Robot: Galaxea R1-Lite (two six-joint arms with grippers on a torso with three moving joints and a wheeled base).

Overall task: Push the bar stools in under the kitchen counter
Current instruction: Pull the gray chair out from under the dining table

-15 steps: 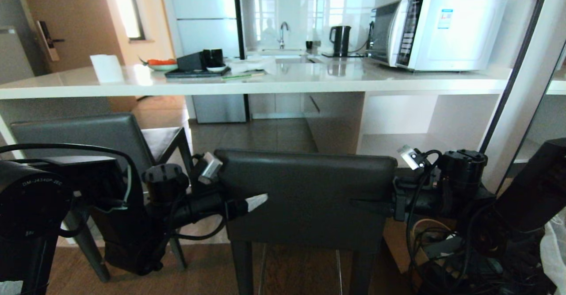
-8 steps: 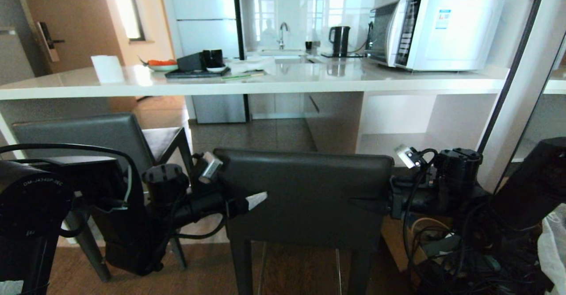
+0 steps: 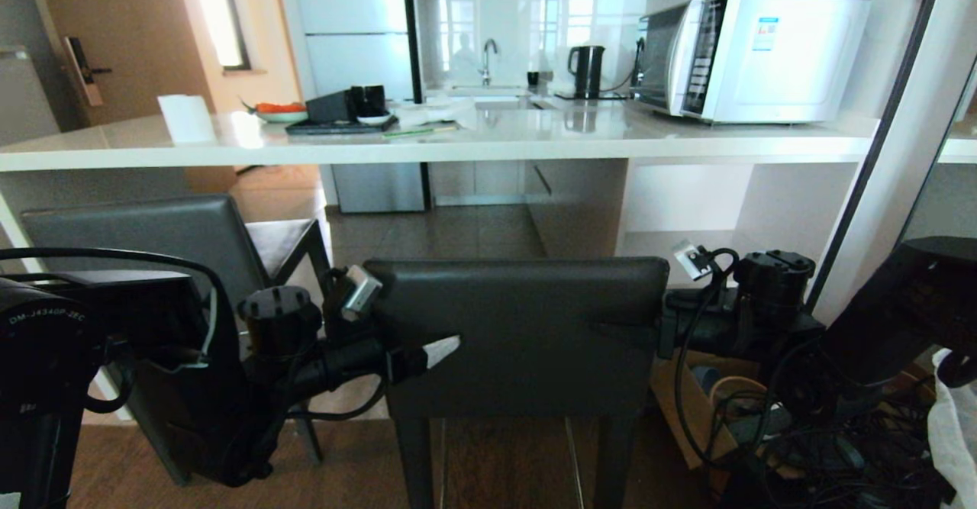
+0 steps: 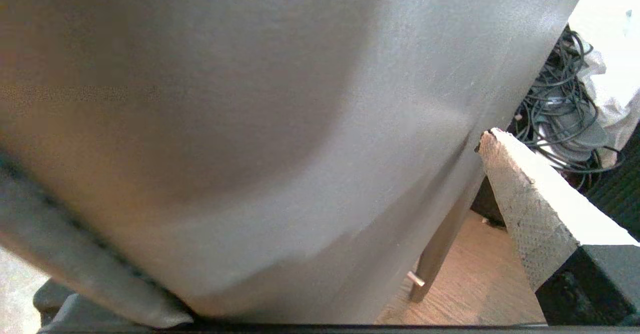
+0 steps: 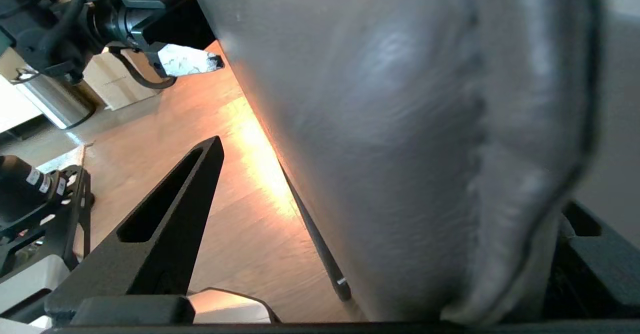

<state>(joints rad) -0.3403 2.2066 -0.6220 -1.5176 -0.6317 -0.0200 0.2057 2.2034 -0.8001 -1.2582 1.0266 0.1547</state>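
Between both claws: near stool's backrest (image 3: 519, 333), lying crosswise, worktop (image 3: 458, 146) straight ahead.
Left claw (image 3: 397, 326) and right claw (image 3: 649, 330) each straddle a backrest end, jaws spread wide, not clamping.

You've got a white microwave (image 3: 752, 55) at the right end of the top, door side angled left. Black kettle (image 3: 587, 70) just left of it, near the back edge, with a chrome tap (image 3: 488, 59) over the sink further left. Mid-top: dark tray (image 3: 340, 124) with black cups (image 3: 368, 99), a bowl holding something orange (image 3: 278, 111) beside it, green pen-like item (image 3: 408, 133) at the front edge. White paper roll (image 3: 185, 117) toward the left end. Behind, a white fridge (image 3: 355, 28) and a wooden door (image 3: 114, 36) with a lock handle. Lower right on the floor: tangle of black cables (image 3: 801, 440), cardboard box (image 3: 687, 406).
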